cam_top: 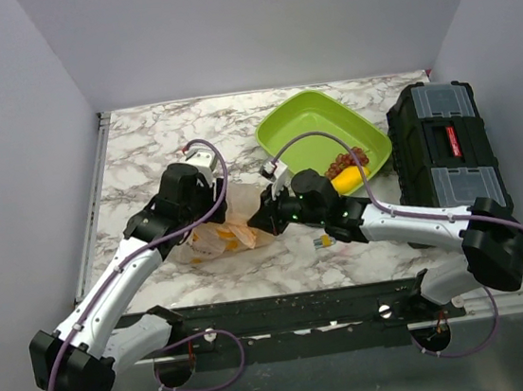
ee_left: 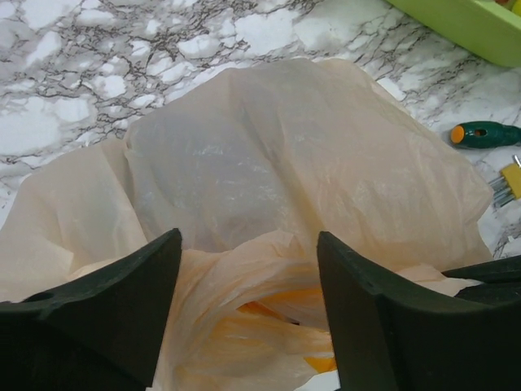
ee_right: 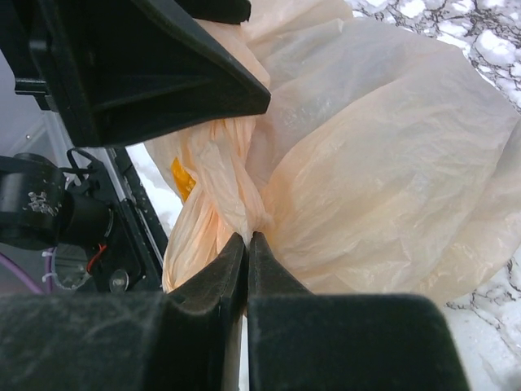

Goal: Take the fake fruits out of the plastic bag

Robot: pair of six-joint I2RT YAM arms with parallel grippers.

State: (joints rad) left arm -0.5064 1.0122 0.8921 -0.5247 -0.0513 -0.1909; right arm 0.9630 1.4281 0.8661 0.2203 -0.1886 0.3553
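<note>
Top view: plastic bag [cam_top: 217,237] lies on the desk [cam_top: 142,153] between both arms, green tray [cam_top: 315,122] behind it. The right wrist view shows the right end effector [ee_right: 247,238] pinched together on a twisted fold of the bag. Left wrist view: left end effector [ee_left: 248,244] fingers apart over the bag, gripping nothing; screwdriver [ee_left: 484,134] beside the bag. Fake fruits [ee_left: 285,314] are only yellow-orange blurs through the film; kinds unreadable.

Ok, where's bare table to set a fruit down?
Free: the far-left marble table, bordered by the green tray and plastic bag. The tray's far half is bare too. Crowded: centre, where left gripper and right gripper meet at the bag; right, toolbox.
</note>
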